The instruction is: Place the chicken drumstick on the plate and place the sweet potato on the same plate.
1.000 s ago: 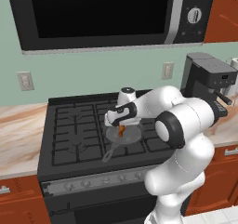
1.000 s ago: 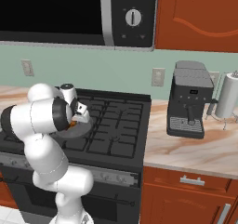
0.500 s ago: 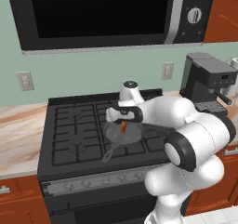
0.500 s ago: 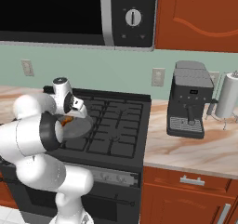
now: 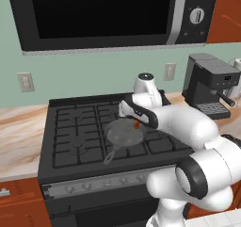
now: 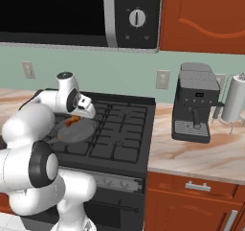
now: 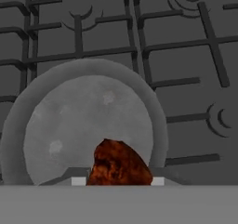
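My gripper [image 5: 136, 123] hangs just above the grey frying pan [image 5: 123, 135] on the stove, shut on the chicken drumstick [image 5: 136, 125], a small orange-brown piece. From the right base view the gripper [image 6: 72, 121] holds the drumstick [image 6: 71, 122] over the pan [image 6: 79, 132]. In the hand view the drumstick [image 7: 120, 165] is a dark-streaked brown lump between the fingertips [image 7: 80, 181], with the pan's round floor [image 7: 69, 121] behind it. The blue plate and the sweet potato are out of view.
The pan's handle [image 5: 110, 156] points toward the stove's front edge. Black burner grates [image 5: 75, 127] cover the stove top. A coffee machine [image 6: 194, 105] and a paper towel roll [image 6: 235, 98] stand on the counter to the right. A microwave [image 5: 108, 14] hangs overhead.
The gripper with the drumstick has shifted a little to the right over the pan and lifted slightly. The arm's elbow has swung lower and closer to the cameras.
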Available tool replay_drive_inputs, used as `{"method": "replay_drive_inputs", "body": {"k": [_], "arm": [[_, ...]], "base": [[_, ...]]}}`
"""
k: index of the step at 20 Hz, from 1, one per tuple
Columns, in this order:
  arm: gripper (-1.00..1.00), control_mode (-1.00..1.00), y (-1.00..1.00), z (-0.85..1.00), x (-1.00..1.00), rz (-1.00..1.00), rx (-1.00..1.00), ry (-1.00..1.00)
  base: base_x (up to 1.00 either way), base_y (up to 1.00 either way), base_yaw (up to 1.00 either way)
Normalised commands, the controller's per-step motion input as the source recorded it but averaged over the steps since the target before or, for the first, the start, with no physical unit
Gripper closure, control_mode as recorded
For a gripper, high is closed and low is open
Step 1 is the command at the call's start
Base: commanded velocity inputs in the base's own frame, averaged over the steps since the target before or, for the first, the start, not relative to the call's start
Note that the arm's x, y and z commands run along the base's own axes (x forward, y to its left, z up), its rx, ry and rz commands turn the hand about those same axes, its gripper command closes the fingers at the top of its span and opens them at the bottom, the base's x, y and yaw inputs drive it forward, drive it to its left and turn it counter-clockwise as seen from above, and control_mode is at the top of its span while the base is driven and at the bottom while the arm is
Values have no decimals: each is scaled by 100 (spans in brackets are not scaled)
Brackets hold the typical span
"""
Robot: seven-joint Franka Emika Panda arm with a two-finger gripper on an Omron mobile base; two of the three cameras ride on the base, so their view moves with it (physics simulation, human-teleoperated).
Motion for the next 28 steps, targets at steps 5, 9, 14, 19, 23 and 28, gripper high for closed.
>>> {"method": "replay_drive_inputs", "body": {"k": [5,9,14,19,23,28], "arm": [[100,-100,-80,23,-47,0,0,-1],[100,-100,-48,9,-34,1,0,-2],[100,-100,-4,5,-3,6,1,-6],[100,-100,0,23,0,6,0,0],[100,-100,0,18,-4,6,0,0],[100,-100,1,17,-5,1,-1,0]], "base": [[0,0,0],[0,0,0],[0,0,0],[0,0,0],[0,0,0],[0,0,0]]}}
